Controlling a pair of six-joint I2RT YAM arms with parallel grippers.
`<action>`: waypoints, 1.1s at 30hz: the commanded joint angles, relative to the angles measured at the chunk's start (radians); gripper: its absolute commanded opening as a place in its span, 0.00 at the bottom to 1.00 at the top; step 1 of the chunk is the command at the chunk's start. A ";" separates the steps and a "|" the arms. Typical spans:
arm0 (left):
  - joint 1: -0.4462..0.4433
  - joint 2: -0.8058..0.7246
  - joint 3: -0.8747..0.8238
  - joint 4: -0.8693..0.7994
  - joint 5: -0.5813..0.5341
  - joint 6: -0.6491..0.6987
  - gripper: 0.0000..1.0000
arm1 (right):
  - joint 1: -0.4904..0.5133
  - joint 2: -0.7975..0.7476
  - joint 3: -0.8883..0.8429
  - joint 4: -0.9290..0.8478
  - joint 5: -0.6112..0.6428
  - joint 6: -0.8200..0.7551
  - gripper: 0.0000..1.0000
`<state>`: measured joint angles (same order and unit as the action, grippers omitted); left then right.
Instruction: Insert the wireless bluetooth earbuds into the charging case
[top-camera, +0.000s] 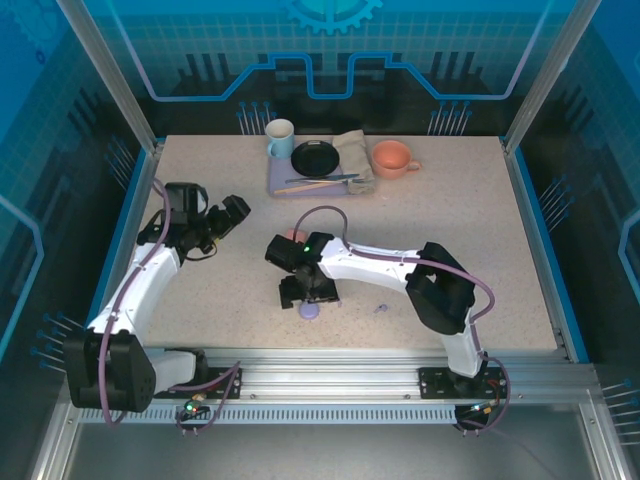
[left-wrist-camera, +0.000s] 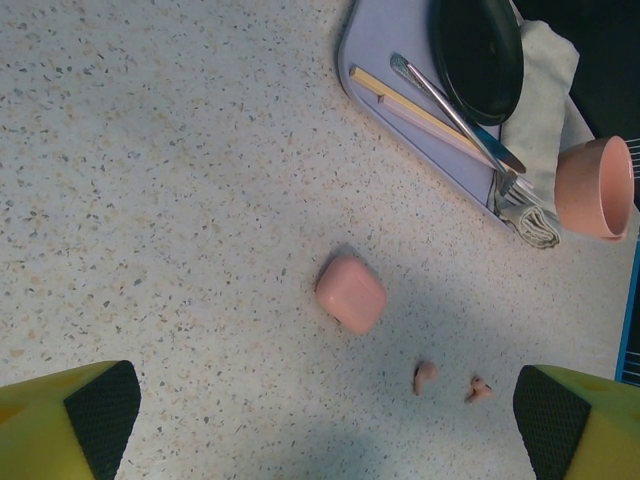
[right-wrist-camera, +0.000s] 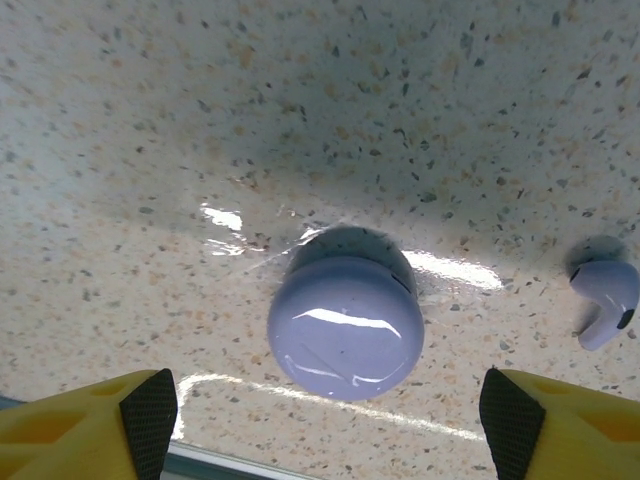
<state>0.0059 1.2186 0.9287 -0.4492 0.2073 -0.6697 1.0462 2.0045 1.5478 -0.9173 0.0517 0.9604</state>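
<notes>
Left gripper (top-camera: 225, 228): it sits over the left part of the table (top-camera: 480, 250). In the wrist view (left-wrist-camera: 325, 435) its fingers (left-wrist-camera: 100, 415) stand wide apart with nothing between them.

Right gripper (top-camera: 308, 294): it is low over the near-centre of the table. In the wrist view (right-wrist-camera: 330, 430) its fingers (right-wrist-camera: 150, 415) are spread wide, one to each side, holding nothing.

Lilac case (right-wrist-camera: 346, 327): it rests on the table between the right fingers and touches neither. Its lid looks shut. From above it shows just beneath the right gripper (top-camera: 310, 311).

Lilac bud (right-wrist-camera: 605, 300): it lies loose on the table to one side of the lilac case, near it but apart. The overhead view puts it to the case's right (top-camera: 380, 308).

Pink case (left-wrist-camera: 351, 293): it lies on the table ahead of the left gripper, apparently shut. From above it is partly hidden behind the right arm (top-camera: 293, 235).

Pink bud (left-wrist-camera: 425, 376) and a second pink bud (left-wrist-camera: 478, 389): both lie loose, close together, near the pink case and outside it.

Far edge: a tray (top-camera: 285, 187) carries a black plate (top-camera: 315, 158), chopsticks (left-wrist-camera: 420, 112) and a fork (left-wrist-camera: 450, 105). A cup (top-camera: 280, 138) stands at its far left corner. A cloth (top-camera: 355, 150) lies at its right side, and a pink mug (top-camera: 392, 158) stands just beyond the cloth.
</notes>
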 joint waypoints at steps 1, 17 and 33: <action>0.009 0.009 0.044 -0.035 0.023 0.033 0.99 | 0.005 0.047 -0.014 0.014 -0.030 0.001 0.83; 0.010 -0.020 0.075 -0.064 0.012 0.034 0.99 | 0.118 0.062 0.060 0.080 -0.175 -0.058 0.80; 0.034 -0.057 0.075 -0.108 0.005 0.054 0.99 | 0.005 -0.004 0.116 -0.153 0.158 -0.312 0.83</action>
<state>0.0257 1.1809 0.9810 -0.5220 0.2066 -0.6441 1.0515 1.9751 1.6161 -0.9970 0.1513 0.7486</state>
